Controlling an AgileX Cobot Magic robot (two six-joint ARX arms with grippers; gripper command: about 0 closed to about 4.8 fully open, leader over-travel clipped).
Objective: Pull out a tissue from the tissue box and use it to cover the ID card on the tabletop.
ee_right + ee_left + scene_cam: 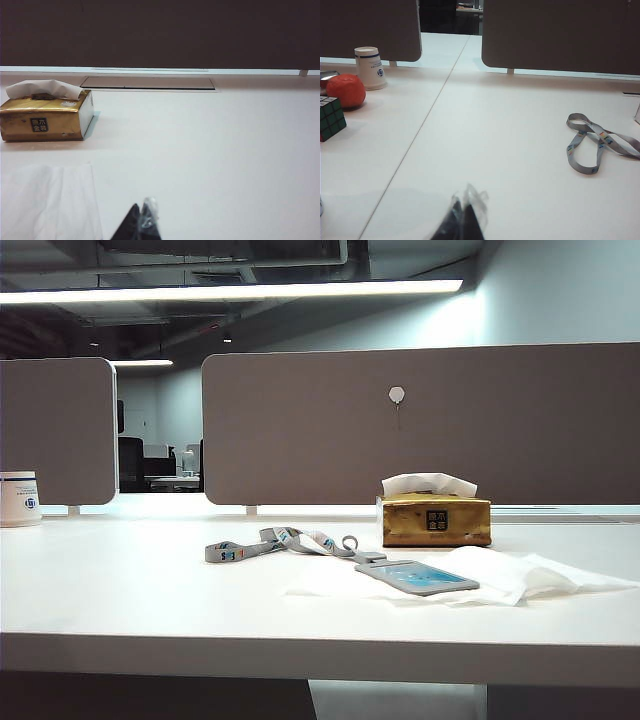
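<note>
the tissue box [45, 116] sits far and left of the clenched right gripper [142, 225], the nearer one; left gripper [462, 220] also clenched, well apart.

We see the golden-brown tissue box [436, 520] right of centre in the exterior view, white tissue [428, 483] puffing from its top slit. Below it the light-blue ID card [417, 577] lies flat on a spread white sheet [520, 573], its grey lanyard [280, 543] trailing left across the white tabletop [130, 590].
</note>
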